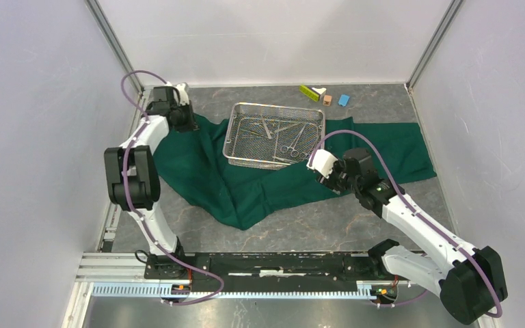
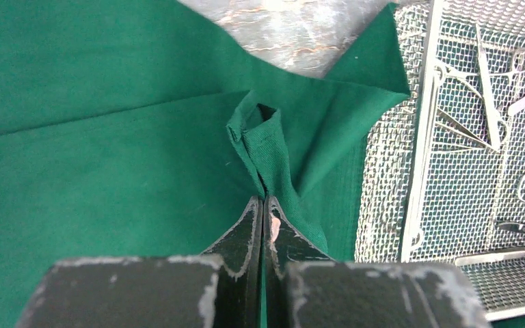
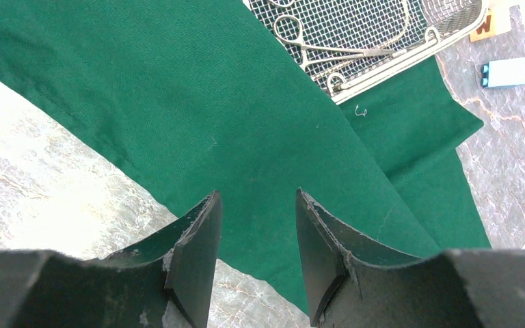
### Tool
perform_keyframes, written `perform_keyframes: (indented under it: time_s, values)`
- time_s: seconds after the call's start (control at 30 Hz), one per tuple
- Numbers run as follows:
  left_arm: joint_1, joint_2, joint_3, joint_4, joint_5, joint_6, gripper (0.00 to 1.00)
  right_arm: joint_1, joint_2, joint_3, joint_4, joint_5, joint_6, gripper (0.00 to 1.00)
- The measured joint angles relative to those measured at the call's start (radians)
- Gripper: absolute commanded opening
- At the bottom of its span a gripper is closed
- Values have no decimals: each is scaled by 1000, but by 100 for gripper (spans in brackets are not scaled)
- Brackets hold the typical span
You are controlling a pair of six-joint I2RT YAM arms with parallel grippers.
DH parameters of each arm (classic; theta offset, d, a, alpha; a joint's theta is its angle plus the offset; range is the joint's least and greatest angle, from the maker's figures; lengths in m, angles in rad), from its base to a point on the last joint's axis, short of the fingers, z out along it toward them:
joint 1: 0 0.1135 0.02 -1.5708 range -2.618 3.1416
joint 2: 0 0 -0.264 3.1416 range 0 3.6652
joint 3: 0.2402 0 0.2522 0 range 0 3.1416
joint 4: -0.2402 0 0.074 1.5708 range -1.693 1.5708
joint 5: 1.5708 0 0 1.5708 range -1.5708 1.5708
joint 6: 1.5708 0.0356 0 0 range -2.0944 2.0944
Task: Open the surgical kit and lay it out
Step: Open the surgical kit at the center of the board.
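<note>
The surgical kit's dark green cloth (image 1: 246, 174) lies spread over the table, and its silver wire-mesh tray (image 1: 236, 140) stands on it with steel clamps (image 1: 288, 147) and tweezers inside. At the cloth's far left edge my left gripper (image 1: 190, 125) is shut on a pinched fold of the cloth (image 2: 263, 147), just left of the tray (image 2: 417, 171). My right gripper (image 1: 329, 183) hovers open over the cloth's near edge (image 3: 246, 137), right of the tray's front corner (image 3: 383, 65). Nothing sits between its fingers (image 3: 198, 239).
Small yellow-green (image 1: 309, 92), brown (image 1: 327, 100) and blue (image 1: 343, 100) blocks lie at the back beyond the tray. White walls close in on the left, back and right. Grey marbled tabletop (image 1: 301, 225) shows in front of the cloth.
</note>
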Motion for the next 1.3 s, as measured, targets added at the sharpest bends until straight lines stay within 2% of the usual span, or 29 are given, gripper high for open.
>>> perform_keyframes:
  time_s: [0.1, 0.27, 0.43, 0.53, 0.77, 0.97, 1.0, 1.03, 1.07, 1.1, 1.23, 1.3]
  values:
    - [53, -57, -37, 6, 47, -6, 2, -3, 0, 0, 0, 8, 0, 50]
    - [259, -237, -172, 0, 111, 10, 2, -26, -4, 0, -3, 29, -1, 50]
    - [534, -551, -373, -47, 86, 178, 2, -51, -10, 3, -24, 41, -8, 50]
    - [633, -749, -473, -91, 37, 312, 2, -58, -13, 23, -59, 55, -19, 50]
    - [689, -1127, -688, -181, -133, 576, 2, -87, -17, 88, -177, 135, -76, 53]
    - [690, -1313, -723, -252, -291, 703, 2, -168, -17, 98, -289, 218, -157, 58]
    - [690, -1329, -718, -263, -314, 718, 5, -187, -15, 98, -305, 227, -173, 59]
    - [690, -1335, -712, -273, -336, 733, 12, -203, -13, 98, -314, 236, -187, 61]
    - [691, -1335, -702, -284, -363, 749, 27, -220, -6, 98, -323, 241, -201, 64]
    - [691, -1331, -692, -294, -388, 766, 48, -236, 4, 98, -331, 244, -215, 68]
    - [694, -1301, -653, -312, -473, 818, 98, -279, 75, 99, -345, 243, -275, 88]
    - [694, -1287, -635, -319, -494, 835, 100, -285, 130, 99, -344, 239, -310, 92]
